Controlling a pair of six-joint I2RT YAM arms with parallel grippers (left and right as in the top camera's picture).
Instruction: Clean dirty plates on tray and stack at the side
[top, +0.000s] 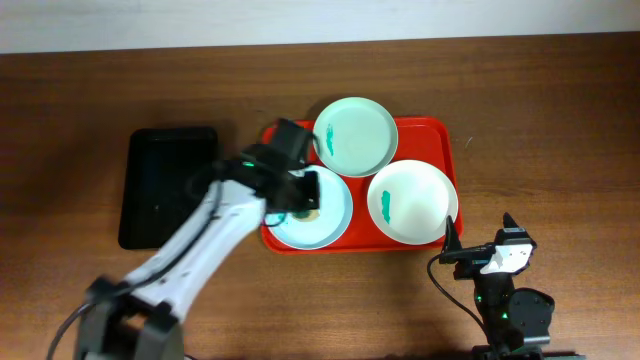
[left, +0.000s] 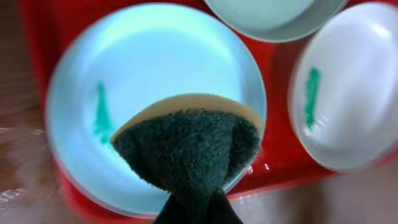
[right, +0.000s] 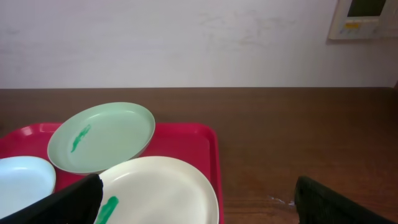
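- The right gripper (top: 481, 238) is waiting nearest the robot's base, over bare table (top: 560, 120) just off the tray's near right corner. Its fingers are spread wide with nothing between them. It is probably being kept out of the way while the other arm is scrubbing.
- The left gripper (top: 305, 195) is reaching across the tray's near left part, pinching a sponge (left: 186, 149). The sponge's dark scouring face is pointing toward the wrist camera and its pale foam toward the plate. The fingertips are showing at the bottom edge of the wrist view.
- The near left plate (left: 155, 62), pale blue, is lying directly under the sponge. Its teal smear (left: 101, 115) is showing just left of the sponge, so wiping here looks unfinished. Whether the sponge is touching the plate cannot be told.
- The near right plate (top: 412, 200), white, is lying beside it, carrying a green streak on its left half.
- The far plate (top: 355, 135), mint, is sitting at the tray's back edge, also streaked.
- The red tray (top: 430, 130) is holding all three plates, so no plate is standing at the side yet. The task appears to be in its early stage.
- A black tray (top: 165, 185) is lying empty, left of the red one.
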